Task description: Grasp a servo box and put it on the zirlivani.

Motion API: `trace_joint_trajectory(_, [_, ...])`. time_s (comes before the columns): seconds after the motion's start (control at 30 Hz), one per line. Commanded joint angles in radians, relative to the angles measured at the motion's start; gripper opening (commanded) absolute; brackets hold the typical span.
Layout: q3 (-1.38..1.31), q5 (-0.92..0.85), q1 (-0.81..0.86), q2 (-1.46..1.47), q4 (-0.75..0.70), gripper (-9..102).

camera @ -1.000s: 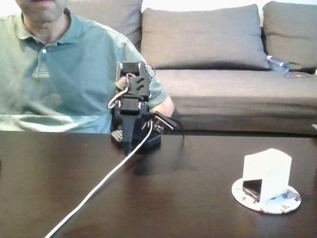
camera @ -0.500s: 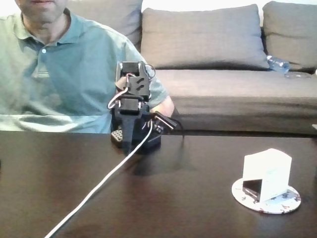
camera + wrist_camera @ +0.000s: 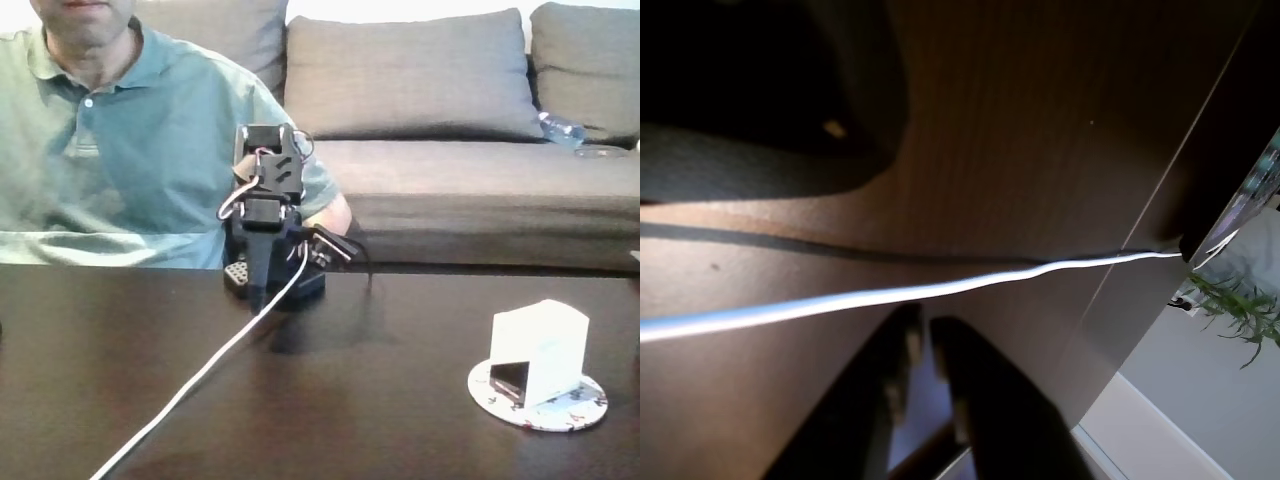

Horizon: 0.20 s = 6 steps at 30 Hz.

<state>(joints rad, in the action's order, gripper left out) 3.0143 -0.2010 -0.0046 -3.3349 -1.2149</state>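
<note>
The servo box (image 3: 540, 350), a white cube with one black side facing front left, stands on the zirlivani (image 3: 575, 408), a flat white speckled disc at the right front of the dark table. In the fixed view my gripper (image 3: 258, 298) hangs folded down against the arm's base at the back of the table, well left of the box. In the wrist view the gripper (image 3: 920, 345) shows its two dark fingers nearly touching, with nothing between them, above bare table.
A white cable (image 3: 200, 375) runs from the arm to the front left table edge and crosses the wrist view (image 3: 890, 295). A person (image 3: 120, 150) sits right behind the arm. A grey sofa (image 3: 450, 150) stands behind the dark table (image 3: 350, 400).
</note>
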Motion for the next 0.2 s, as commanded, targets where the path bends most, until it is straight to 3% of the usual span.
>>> trace_joint_trajectory(0.0, [-0.005, 0.005, -0.002, -0.006, 0.005, 0])
trace_joint_trajectory(0.17, [-0.005, 0.005, 0.002, -0.006, 0.005, 0])
